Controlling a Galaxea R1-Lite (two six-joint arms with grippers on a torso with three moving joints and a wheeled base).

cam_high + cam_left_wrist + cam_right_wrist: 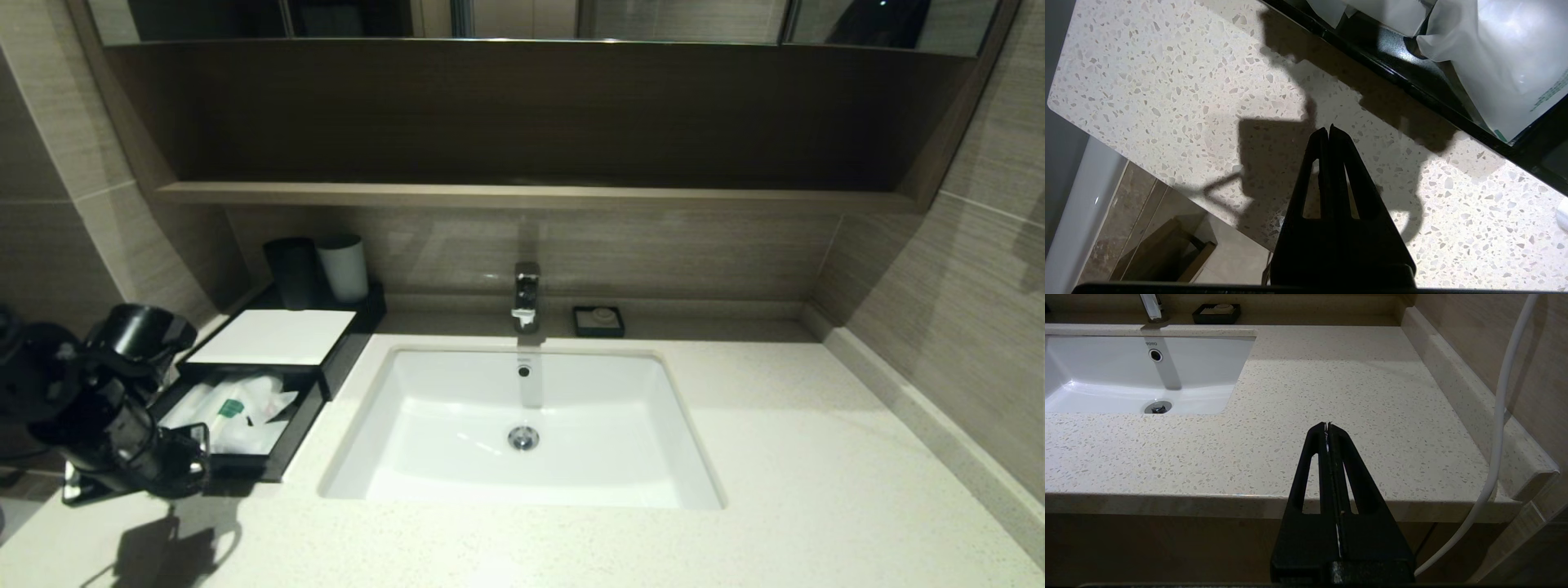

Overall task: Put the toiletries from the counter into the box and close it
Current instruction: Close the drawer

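The black box (pixel 304 425) stands on the counter left of the sink. Its white lid (pixel 273 336) covers the far half, and the near half is open. White toiletry packets (pixel 233 408), one with a green mark, lie inside; they also show in the left wrist view (pixel 1506 61) behind the box's rim (pixel 1412 87). My left arm (pixel 114 416) is beside the box's front left corner. My left gripper (pixel 1329 130) is shut and empty above the bare counter near its front left corner. My right gripper (pixel 1327 425) is shut and empty, held off the counter's front edge right of the sink.
The white sink (pixel 424 425) fills the counter's middle, with the faucet (pixel 526 294) and a black soap dish (pixel 598 320) behind it. A black cup (pixel 292 272) and a white cup (pixel 344 267) stand behind the box. A wall borders the right side. A white cable (pixel 1498 416) hangs there.
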